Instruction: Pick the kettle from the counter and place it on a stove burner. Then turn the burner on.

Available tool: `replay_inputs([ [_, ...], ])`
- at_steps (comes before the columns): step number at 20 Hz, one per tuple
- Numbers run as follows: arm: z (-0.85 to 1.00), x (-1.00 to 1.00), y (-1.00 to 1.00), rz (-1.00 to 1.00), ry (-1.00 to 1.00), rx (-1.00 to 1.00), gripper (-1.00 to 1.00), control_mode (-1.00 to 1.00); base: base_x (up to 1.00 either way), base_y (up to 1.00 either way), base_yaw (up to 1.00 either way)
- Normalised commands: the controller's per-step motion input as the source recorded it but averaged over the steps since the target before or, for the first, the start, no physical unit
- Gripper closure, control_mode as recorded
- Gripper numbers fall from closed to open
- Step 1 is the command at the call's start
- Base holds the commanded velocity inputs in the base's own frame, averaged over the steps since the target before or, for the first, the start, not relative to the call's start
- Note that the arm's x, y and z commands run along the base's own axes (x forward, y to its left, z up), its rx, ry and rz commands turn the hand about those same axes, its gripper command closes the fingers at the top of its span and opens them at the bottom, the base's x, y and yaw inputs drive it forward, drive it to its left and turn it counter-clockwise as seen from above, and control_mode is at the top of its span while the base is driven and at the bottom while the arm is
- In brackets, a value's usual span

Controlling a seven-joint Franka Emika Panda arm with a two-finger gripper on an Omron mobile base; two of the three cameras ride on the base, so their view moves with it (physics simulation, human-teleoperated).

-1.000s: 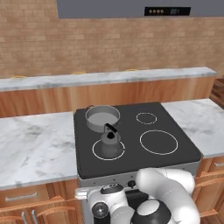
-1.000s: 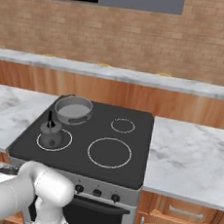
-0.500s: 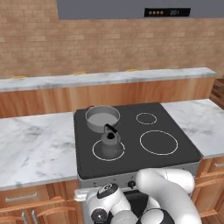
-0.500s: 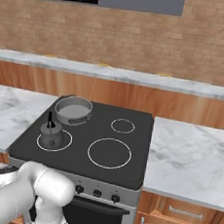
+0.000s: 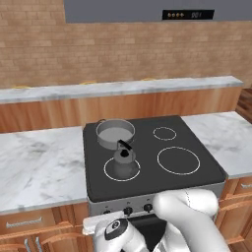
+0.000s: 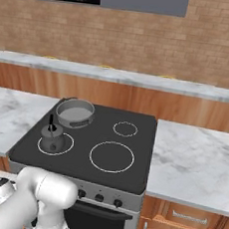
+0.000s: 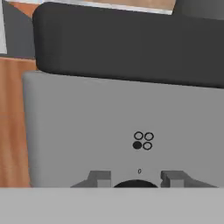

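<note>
The dark-grey kettle (image 5: 124, 156) (image 6: 51, 137) stands upright on the stove burner (image 5: 109, 172) (image 6: 68, 142), the front-left white ring of the black cooktop. White marble counter (image 5: 39, 167) (image 6: 192, 159) flanks the stove on both sides. My arm is folded low in front of the stove. In the hand view my gripper (image 7: 135, 178) faces the grey control panel, open, its fingertips (image 7: 99, 177) standing either side of a dark knob (image 7: 135, 184) with a small gap on each side. A four-circle burner mark (image 7: 143, 141) with the lower-left circle filled sits just above that knob.
A wider grey pot (image 5: 114, 132) (image 6: 75, 111) sits on the rear-left burner, close behind the kettle. The largest ring (image 5: 178, 160) and smallest ring (image 5: 164, 133) are bare. A row of knobs (image 5: 128, 210) lines the stove front. A thin grey ledge (image 5: 123, 88) runs along the brick wall.
My arm has shifted slightly, low in front of the stove. The kettle and the pot have stayed where they were.
</note>
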Motion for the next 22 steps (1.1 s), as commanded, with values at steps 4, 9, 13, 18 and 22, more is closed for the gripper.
replay_inputs([
  [4,-0.36,-0.18,0.00,0.60,0.00,-0.62,1.00,-1.00,0.00,0.00,0.00],
  [9,-0.30,-0.06,0.00,0.62,0.00,-0.67,1.00,-1.00,0.00,0.00,0.00],
  [13,-0.30,-0.10,0.00,0.60,0.01,-0.69,1.00,-1.00,0.00,0.00,0.00],
  [18,-0.33,-0.06,0.00,0.61,0.14,-0.71,1.00,-1.00,0.00,0.00,0.00],
  [22,-0.32,-0.08,0.00,0.60,0.19,-0.71,1.00,-1.00,0.00,0.00,0.00],
])
